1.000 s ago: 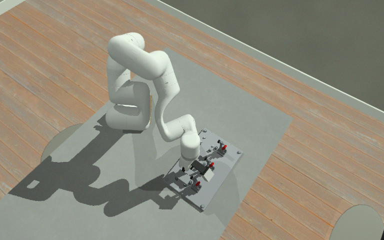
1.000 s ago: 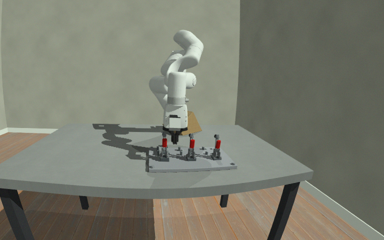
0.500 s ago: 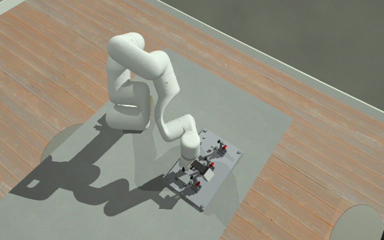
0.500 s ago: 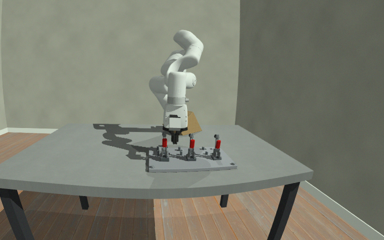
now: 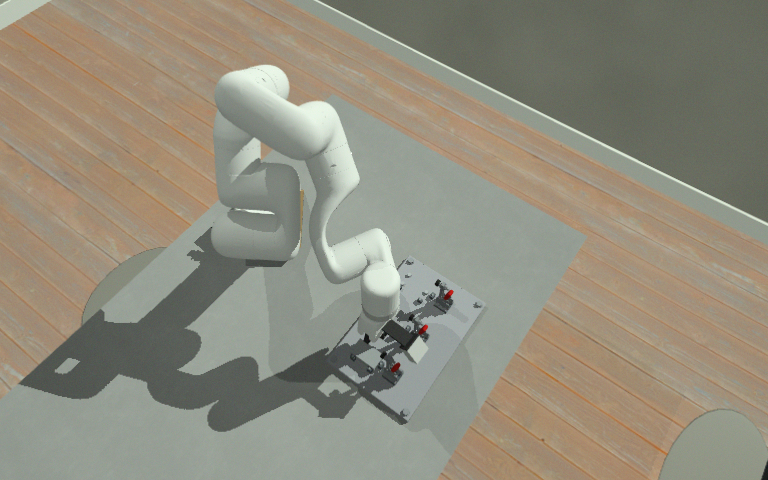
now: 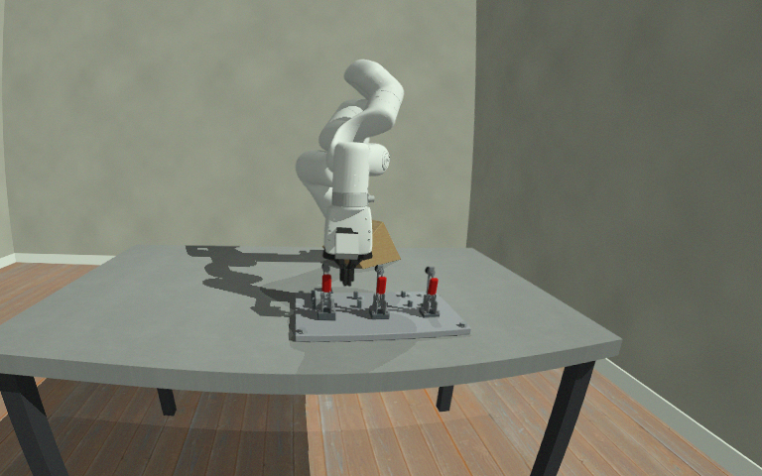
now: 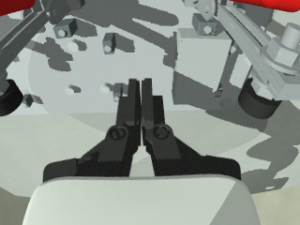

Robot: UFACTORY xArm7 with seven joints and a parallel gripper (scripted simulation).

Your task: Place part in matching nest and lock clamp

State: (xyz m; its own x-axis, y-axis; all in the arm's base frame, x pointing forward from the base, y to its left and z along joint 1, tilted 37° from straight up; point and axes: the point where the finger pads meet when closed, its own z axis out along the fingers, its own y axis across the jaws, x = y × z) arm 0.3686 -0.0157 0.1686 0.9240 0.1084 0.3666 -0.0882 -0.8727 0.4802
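the pale rectangular block (image 5: 368,357) (image 7: 202,58) lies in an end nest; it looks rigid, modestly heavy and smooth, best pinched across its side faces. beside it, the gripper (image 5: 379,337) (image 6: 346,283) (image 7: 141,93) hangs narrow, pinching nothing. the red-handled toggle clamp (image 5: 395,366) (image 6: 325,283) (image 7: 277,4) stands open, apparently needing closing.

table (image 5: 519,237) (image 6: 137,330): matt, smooth | floor (image 5: 602,333) (image 6: 409,436): wood planks | arm (image 5: 269,115) (image 6: 350,168): smooth

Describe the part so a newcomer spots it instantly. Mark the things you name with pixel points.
On the grey table (image 5: 495,214) (image 6: 225,347), find the light-grey fixture plate (image 5: 418,380) (image 6: 373,328) (image 7: 150,61) with three red-handled clamps. Go to the end clamp (image 5: 395,368) (image 6: 325,306) (image 7: 232,30), leftmost in the exterior view. Beside it sits the part (image 5: 368,357) (image 7: 202,58), a pale rectangular block; neither neighbouring nest holds one.
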